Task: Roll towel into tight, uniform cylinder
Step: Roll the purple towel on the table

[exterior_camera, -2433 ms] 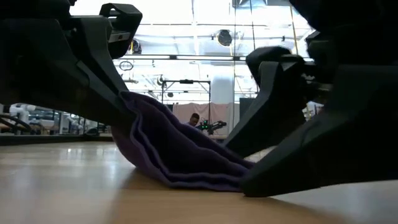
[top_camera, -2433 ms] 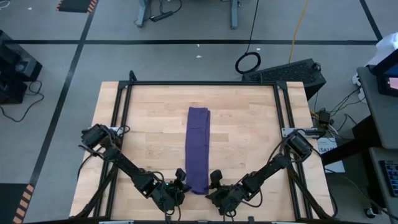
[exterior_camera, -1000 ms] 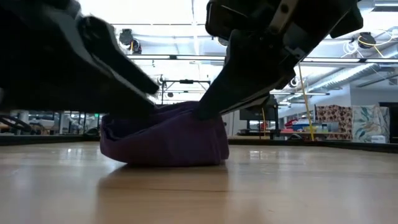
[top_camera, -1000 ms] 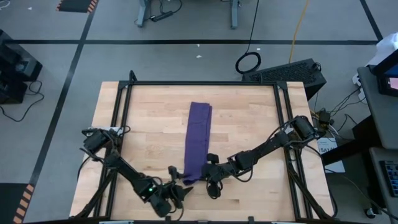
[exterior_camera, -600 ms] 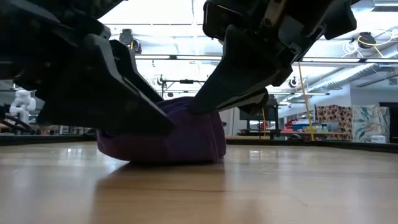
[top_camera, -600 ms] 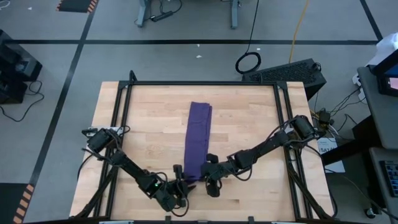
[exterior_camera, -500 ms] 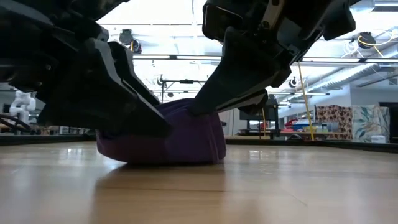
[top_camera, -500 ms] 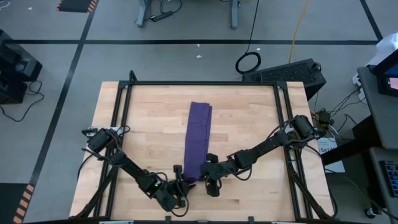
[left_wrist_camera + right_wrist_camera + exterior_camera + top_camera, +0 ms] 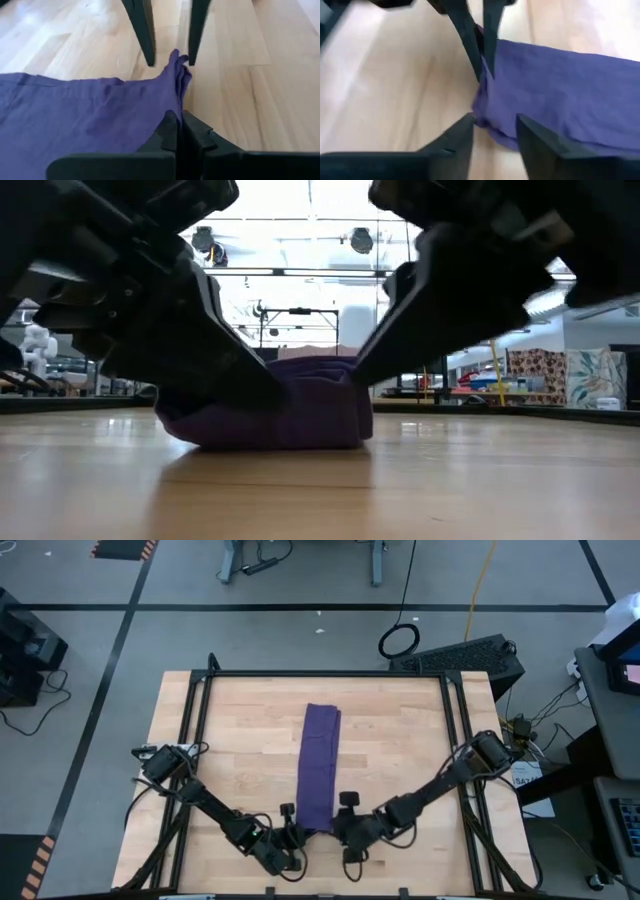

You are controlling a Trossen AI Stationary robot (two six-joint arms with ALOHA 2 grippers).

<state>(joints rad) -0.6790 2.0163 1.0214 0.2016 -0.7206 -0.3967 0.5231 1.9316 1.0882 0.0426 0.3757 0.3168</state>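
Towel [image 9: 319,768] lies near-to-far; left tool [image 9: 177,131] pinches its near corner, right tool [image 9: 492,131] open beside it.

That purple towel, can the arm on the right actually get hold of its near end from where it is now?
Probably yes. The right gripper is open, its fingers straddling the near corner of the towel with its edge between, not yet gripped. The left gripper is already shut on the opposite corner, so the two are close together.

Pale wooden tabletop [image 9: 240,750]; long folded purple towel [image 9: 319,760] lying flat
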